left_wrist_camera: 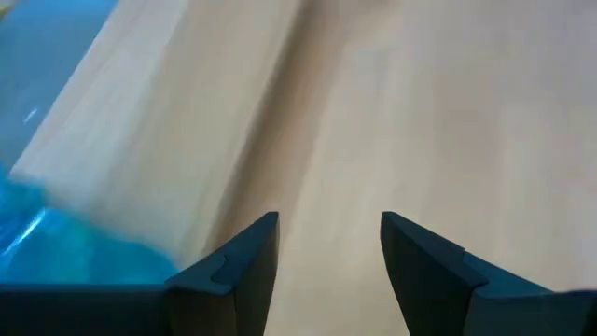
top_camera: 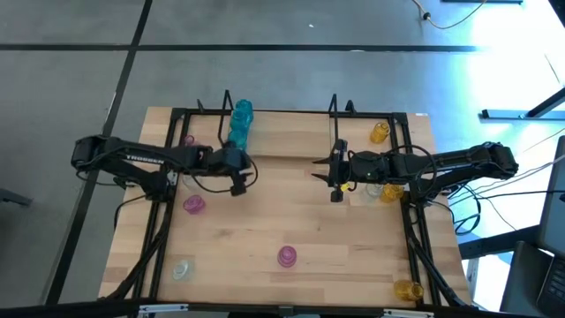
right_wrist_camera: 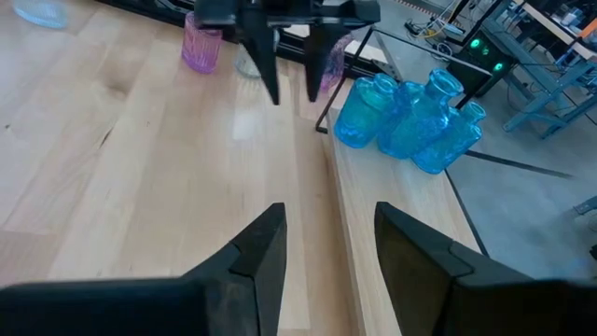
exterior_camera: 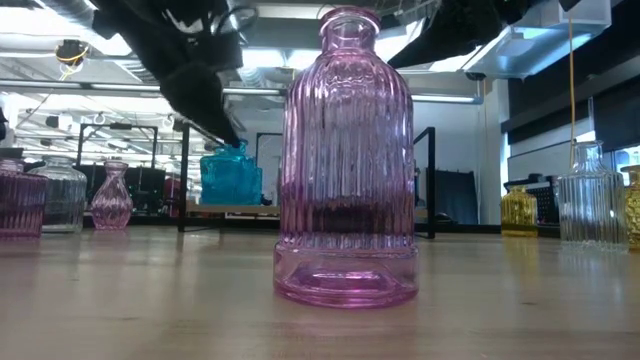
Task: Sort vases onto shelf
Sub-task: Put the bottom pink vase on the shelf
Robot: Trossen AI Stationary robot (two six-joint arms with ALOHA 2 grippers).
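Counter [top_camera: 291, 221]: light-wood top, seen from above; clock directions taken from its centre.

Left gripper [top_camera: 238, 181]: at 10 o'clock, just off the shelf's front edge, fingers [left_wrist_camera: 247, 266] apart and empty, bare wood between them.

Pink vase [top_camera: 193, 204]: at 9 o'clock, standing on the counter near the left arm. A second, smaller pink vase [top_camera: 188, 140] sits farther back by the shelf's left end frame.

Clear vase [top_camera: 182, 268]: at 8 o'clock, near the front left corner.

Shelf [top_camera: 291, 137]: light plank with black wire end frames, running across the back of the counter at 12 o'clock.

Teal-blue vases [top_camera: 240, 124]: cluster at 11 o'clock, standing on the shelf's left part, touching one another.

Ribbed pink vase [top_camera: 287, 256]: at 6 o'clock, upright, alone near the front edge.

Right gripper [top_camera: 336, 177]: at 1 o'clock, over the shelf's front edge, fingers [right_wrist_camera: 266, 252] apart, holding nothing.

Yellow vase [top_camera: 380, 132]: at 2 o'clock, on the counter to the right of the shelf.

Yellow vase [top_camera: 391, 190] and clear vase [top_camera: 374, 189]: at 3 o'clock, partly under the right arm.

Yellow vase [top_camera: 407, 289]: at 4 o'clock, front right corner.
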